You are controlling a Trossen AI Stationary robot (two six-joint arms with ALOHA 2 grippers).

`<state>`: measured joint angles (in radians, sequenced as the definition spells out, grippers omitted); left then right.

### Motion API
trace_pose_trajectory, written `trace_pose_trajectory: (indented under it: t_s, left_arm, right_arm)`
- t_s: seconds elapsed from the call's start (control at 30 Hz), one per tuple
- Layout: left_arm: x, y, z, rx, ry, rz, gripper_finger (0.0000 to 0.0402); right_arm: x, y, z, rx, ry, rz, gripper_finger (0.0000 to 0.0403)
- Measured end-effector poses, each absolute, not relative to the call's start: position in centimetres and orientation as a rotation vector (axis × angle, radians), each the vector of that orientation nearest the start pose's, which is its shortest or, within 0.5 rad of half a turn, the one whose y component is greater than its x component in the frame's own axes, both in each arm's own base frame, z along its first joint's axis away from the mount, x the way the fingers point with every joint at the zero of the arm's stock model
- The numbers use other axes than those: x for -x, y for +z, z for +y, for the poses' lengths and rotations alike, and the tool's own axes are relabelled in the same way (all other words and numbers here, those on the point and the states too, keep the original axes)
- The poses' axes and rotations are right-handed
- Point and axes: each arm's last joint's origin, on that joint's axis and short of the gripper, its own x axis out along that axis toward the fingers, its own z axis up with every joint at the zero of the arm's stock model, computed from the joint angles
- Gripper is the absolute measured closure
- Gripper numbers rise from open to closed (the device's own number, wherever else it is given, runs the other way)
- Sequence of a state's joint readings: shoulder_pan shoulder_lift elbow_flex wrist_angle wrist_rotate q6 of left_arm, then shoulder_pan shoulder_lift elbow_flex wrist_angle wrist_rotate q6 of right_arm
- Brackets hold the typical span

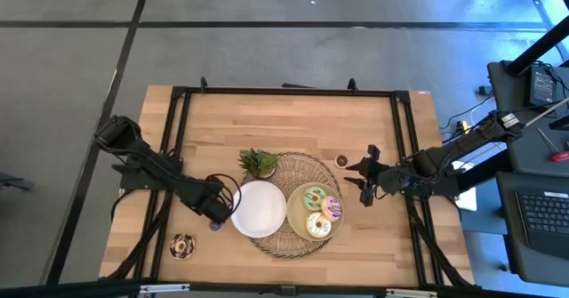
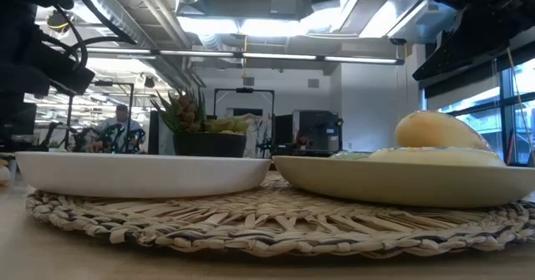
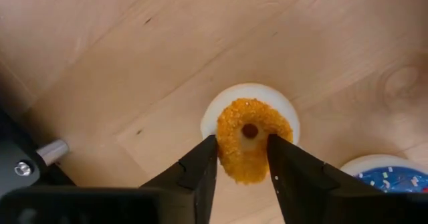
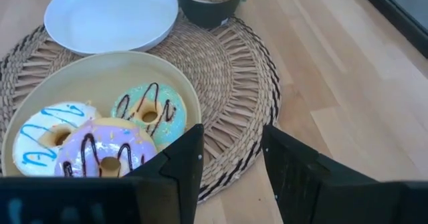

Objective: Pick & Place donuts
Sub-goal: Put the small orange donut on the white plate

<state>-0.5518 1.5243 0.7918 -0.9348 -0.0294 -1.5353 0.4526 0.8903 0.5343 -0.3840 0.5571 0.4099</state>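
My left gripper (image 1: pixel 218 212) (image 3: pixel 242 140) stands just left of the white plate (image 1: pixel 259 209) and is closing on an orange mini donut (image 3: pixel 253 120) with a white underside. A blue mini donut (image 3: pixel 389 175) lies close by on the wood. The pale-green plate (image 4: pixel 80 73) holds three larger donuts: green (image 4: pixel 148 114), white with blue lines (image 4: pixel 47 138) and purple (image 4: pixel 107 150). A chocolate donut (image 1: pixel 182 245) lies near the table's near-left corner, and a brown mini donut (image 1: pixel 341 160) lies right of the mat. My right gripper (image 1: pixel 364 189) (image 4: pixel 231 130) is open beside the mat's right edge, holding nothing. My left gripper is closing its two fingers on the orange mini donut, one on each side of the ring's rim (image 3: pixel 226 150). The fingers come from above, pointing down. The ring's frosted face and hole point up at the camera. Whether it is lifted off the wood, I cannot tell.
Both plates sit on a round woven mat (image 1: pixel 307 178) (image 2: pixel 267 221). A small green spiky plant in a dark pot (image 1: pixel 259 163) (image 4: pixel 208 0) stands at the mat's far-left edge. A black frame (image 1: pixel 284 92) runs around the table. Bare wood lies on the far half.
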Motion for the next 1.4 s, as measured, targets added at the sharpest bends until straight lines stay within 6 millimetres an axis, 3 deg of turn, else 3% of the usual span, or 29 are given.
trace_pose_trajectory:
  t_s: [0.7,1.2,1.4]
  left_arm:
    - [-18.8,15.2,-11.5,0.658,0.825,1.458,0.0369]
    - [-18.8,15.3,-11.5,0.649,0.795,1.475,0.0395]
    - [-19.3,16.7,-11.8,0.627,0.767,1.479,0.0395]
  right_arm:
    - [-16.2,21.7,6.2,-0.012,-0.221,0.616,0.0249]
    - [-16.2,21.7,6.2,-0.011,-0.221,0.616,0.0249]
    - [-16.2,21.7,6.2,-0.01,-0.221,0.617,0.0249]
